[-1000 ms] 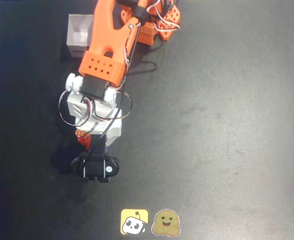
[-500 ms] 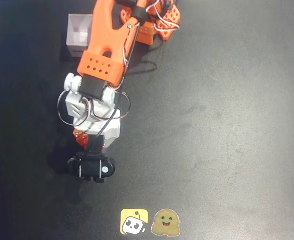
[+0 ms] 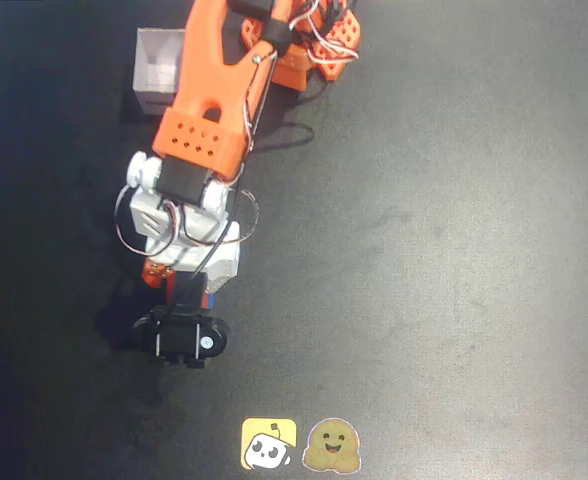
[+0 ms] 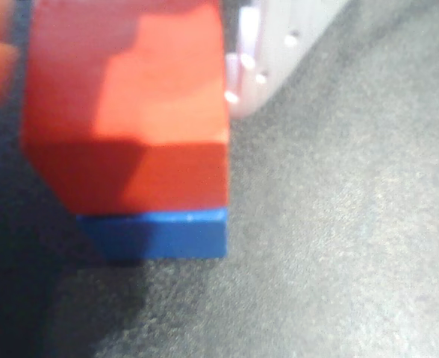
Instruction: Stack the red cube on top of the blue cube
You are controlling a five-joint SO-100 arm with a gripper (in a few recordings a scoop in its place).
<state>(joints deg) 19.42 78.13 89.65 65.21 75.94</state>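
We looked straight down on the table (image 3: 454, 250) from overhead; our wrist camera sat very close to the red cube (image 4: 130, 112).

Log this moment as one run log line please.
red cube: over blue cube, appears seated | gripper: around red cube, jaws' grip unclear | release: not confirmed

No legible text, numbers or brand names. Two wordless cartoon stickers (image 3: 300, 443) sit on the black table (image 3: 454, 250).
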